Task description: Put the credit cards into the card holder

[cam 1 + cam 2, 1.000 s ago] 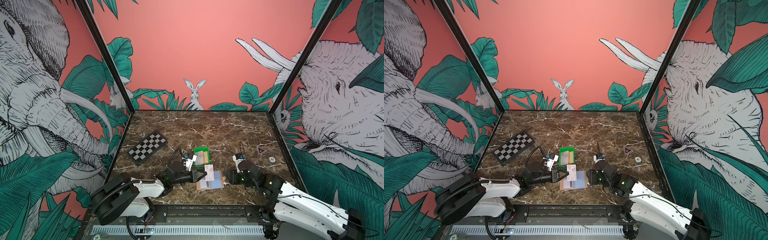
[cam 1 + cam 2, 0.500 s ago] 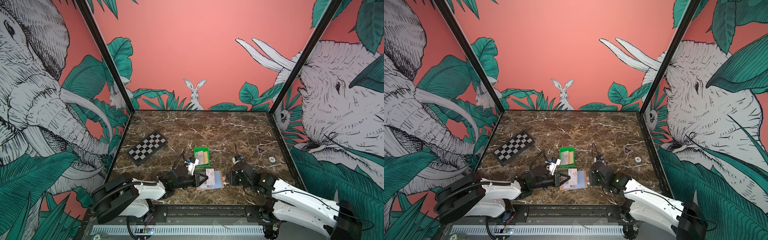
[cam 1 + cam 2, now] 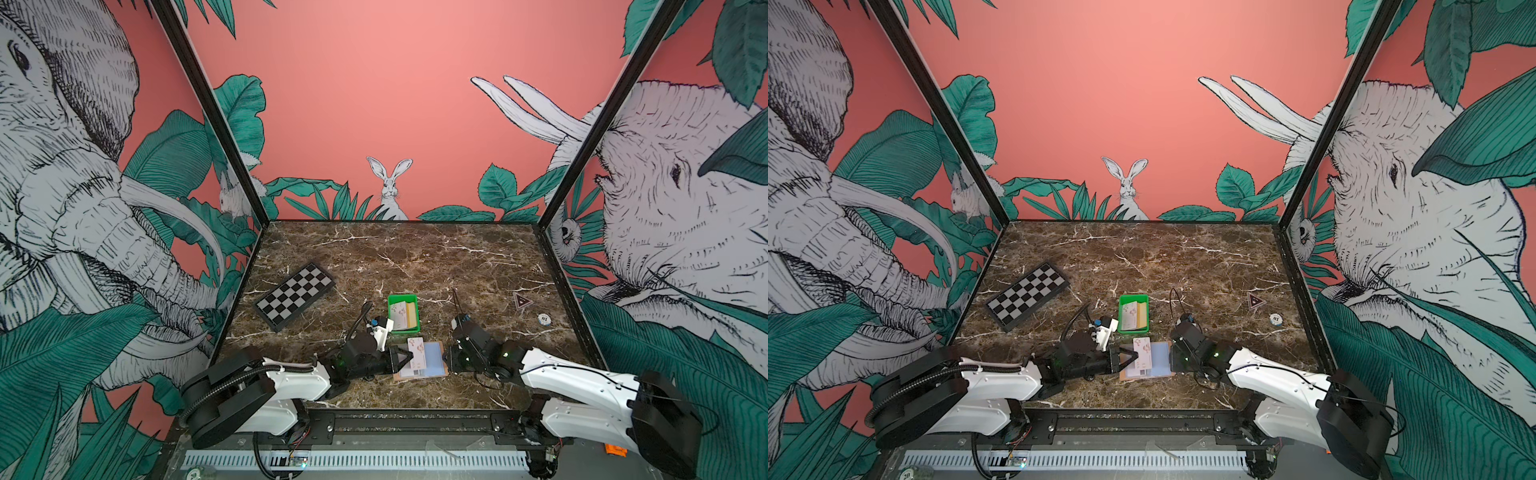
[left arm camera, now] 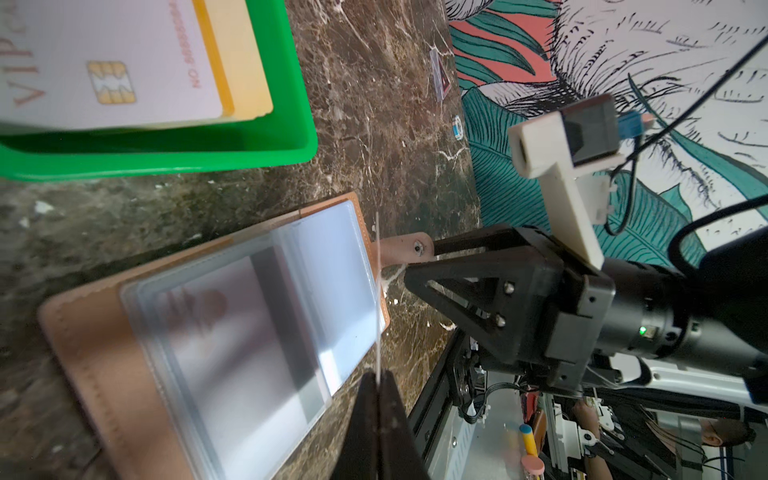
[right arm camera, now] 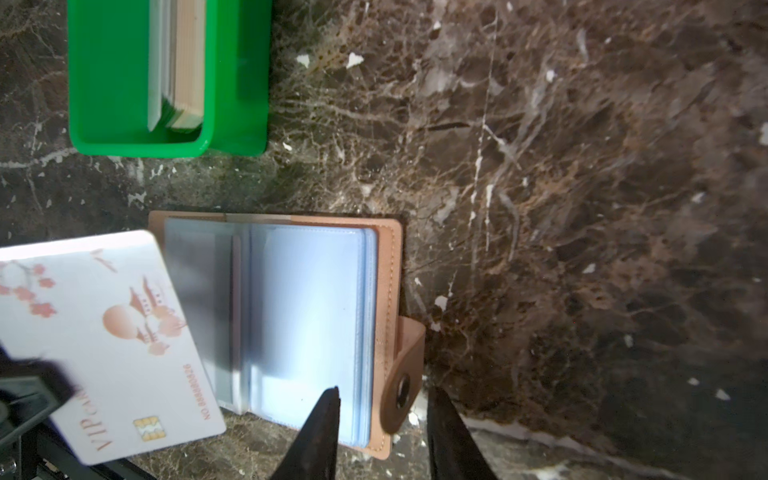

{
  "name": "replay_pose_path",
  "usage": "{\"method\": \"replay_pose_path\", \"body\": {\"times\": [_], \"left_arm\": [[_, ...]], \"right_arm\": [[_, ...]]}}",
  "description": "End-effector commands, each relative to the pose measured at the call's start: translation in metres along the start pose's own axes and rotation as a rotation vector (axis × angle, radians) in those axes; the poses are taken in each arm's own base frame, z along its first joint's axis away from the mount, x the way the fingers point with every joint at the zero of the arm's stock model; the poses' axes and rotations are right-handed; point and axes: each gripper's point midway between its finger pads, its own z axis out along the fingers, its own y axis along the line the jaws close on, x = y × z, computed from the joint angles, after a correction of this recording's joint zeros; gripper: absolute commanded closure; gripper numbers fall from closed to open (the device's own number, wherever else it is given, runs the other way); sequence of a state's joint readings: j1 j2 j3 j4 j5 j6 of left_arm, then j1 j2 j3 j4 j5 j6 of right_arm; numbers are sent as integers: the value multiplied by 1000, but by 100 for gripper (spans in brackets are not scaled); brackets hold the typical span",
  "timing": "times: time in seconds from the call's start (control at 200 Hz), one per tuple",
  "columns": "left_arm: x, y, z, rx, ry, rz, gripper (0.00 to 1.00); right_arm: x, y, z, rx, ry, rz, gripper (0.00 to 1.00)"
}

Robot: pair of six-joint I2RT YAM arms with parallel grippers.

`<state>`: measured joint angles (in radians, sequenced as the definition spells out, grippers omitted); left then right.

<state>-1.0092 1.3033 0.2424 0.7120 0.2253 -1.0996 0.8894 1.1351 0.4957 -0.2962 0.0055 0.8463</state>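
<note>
The tan card holder [image 3: 436,372] [image 3: 1165,374] lies open on the marble near the front edge, its pale blue sleeves [image 5: 311,311] facing up. My left gripper [image 3: 409,358] [image 3: 1133,356] [image 4: 378,376] is shut on a white credit card [image 3: 417,353] [image 5: 104,332], held tilted over the holder's left half. My right gripper [image 3: 448,360] [image 5: 386,392] is open at the holder's right edge. One jaw is over the sleeves and the other is beyond the snap tab [image 5: 405,374]. More credit cards [image 3: 403,316] [image 4: 124,62] stand in the green tray [image 3: 402,297].
A black-and-white checkered board [image 3: 295,296] lies at the left. A triangular sticker [image 3: 523,300] and a small round token [image 3: 543,319] sit at the right. The black front rail [image 3: 415,419] runs along the table's front edge.
The right gripper has moved left up to the holder's right edge and its jaws have narrowed. The left gripper has lowered the card slightly over the holder.
</note>
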Motion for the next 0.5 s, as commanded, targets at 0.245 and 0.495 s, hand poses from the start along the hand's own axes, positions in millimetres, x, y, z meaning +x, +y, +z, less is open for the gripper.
{"method": "replay_pose_path", "body": {"times": [0.245,0.495], "left_arm": [[5,9,-3,-33,37,-53,100],[8,11,-1,-30,63,-68,100]], "right_arm": [[4,6,4,-42,7,18,67],[9,4,8,-40,25,21,68]]}}
